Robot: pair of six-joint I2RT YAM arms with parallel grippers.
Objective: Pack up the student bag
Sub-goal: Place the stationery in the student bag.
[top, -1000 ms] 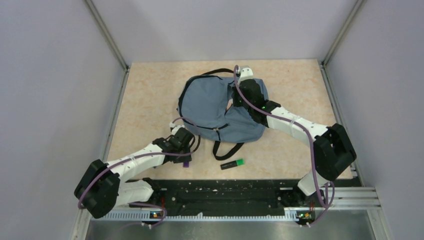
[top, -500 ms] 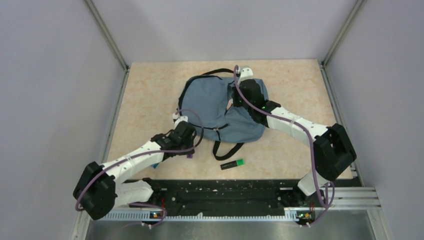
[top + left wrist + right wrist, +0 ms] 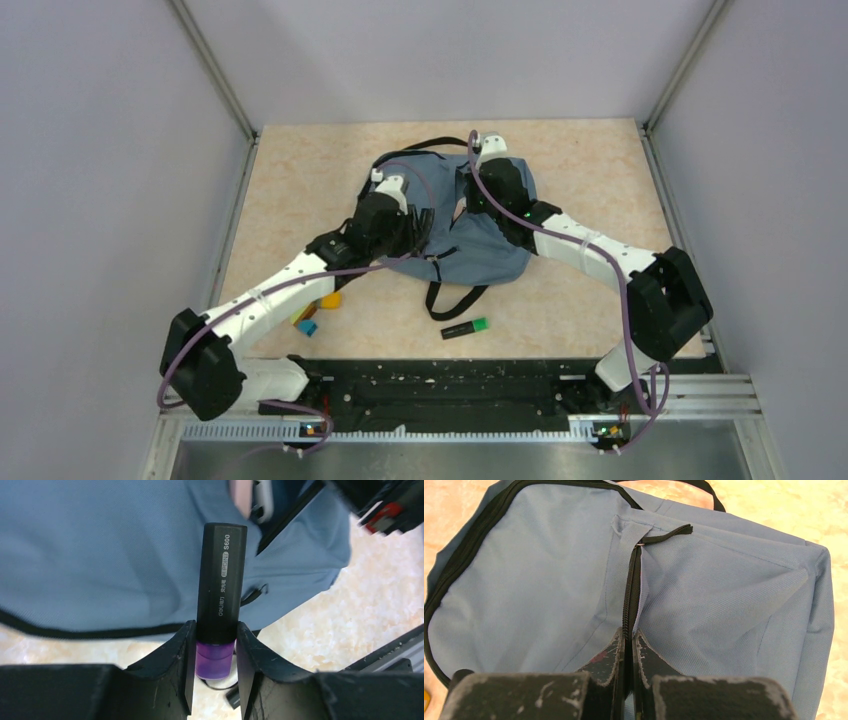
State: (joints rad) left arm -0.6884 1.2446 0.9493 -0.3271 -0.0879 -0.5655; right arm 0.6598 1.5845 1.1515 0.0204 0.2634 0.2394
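Left arm stretched over the student bag (image 3: 490, 255), only wrist cams show left pincer (image 3: 214, 630) pinching a marker (image 3: 221, 580), right pincer (image 3: 629, 640) nipping the zipper (image 3: 630, 580).

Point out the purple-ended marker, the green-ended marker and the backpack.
purple-ended marker (image 3: 221, 590): left wrist view, black barrel.
green-ended marker (image 3: 460, 328): top view, black barrel.
backpack (image 3: 549, 580): right wrist view, blue fabric panel.

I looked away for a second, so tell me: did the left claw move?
Yes. The left gripper, holding a purple marker, moved away from the front of the table, where the green-capped marker lies, out over the blue bag.
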